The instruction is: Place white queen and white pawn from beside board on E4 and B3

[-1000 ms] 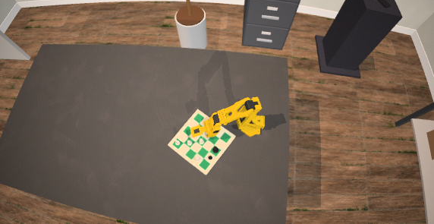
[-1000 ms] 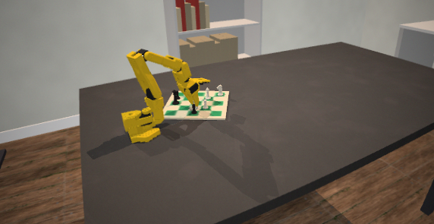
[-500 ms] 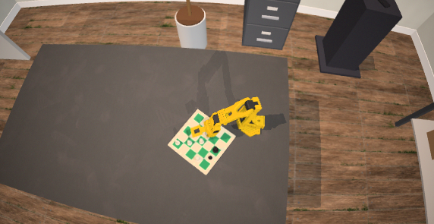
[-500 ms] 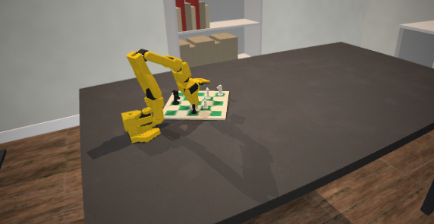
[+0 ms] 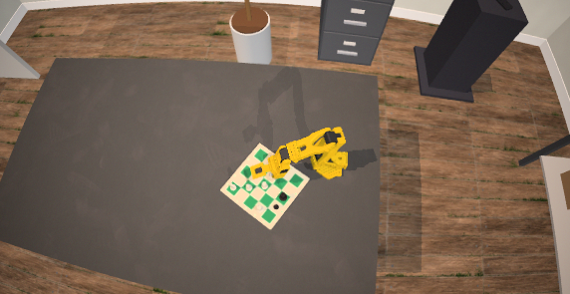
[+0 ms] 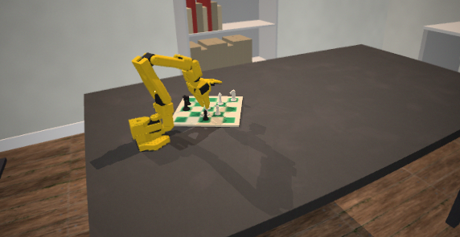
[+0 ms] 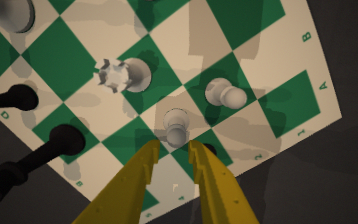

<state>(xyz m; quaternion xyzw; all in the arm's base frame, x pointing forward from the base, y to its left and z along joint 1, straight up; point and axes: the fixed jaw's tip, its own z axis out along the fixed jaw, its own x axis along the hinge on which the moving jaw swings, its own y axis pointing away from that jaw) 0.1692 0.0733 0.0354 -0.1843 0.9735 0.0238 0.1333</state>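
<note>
End effector: narrowly open, tips just beside the pawn, not gripping
Small white pawn: upright on B3
White castellated rook: on C3
White queen: not identifiable
Green-and-cream chessboard: flat on tabletop

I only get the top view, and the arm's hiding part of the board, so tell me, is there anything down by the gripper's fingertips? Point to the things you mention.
Observer: Yes, the wrist view shows a white pawn (image 7: pixel 175 123) at the tips of the gripper (image 5: pixel 271 174) (image 6: pixel 207 107) (image 7: pixel 174 142).
Operator: Is it pinched? From above I can't see the fingers at all.
Observer: No. The wrist view shows a gap between the pawn and each of the fingers.
Operator: And what color is the square it's on?
Observer: Cream; in the wrist view the pawn's base sits on a cream square, diagonally across a corner from the cream one beside the "4" on the board's edge.
</note>
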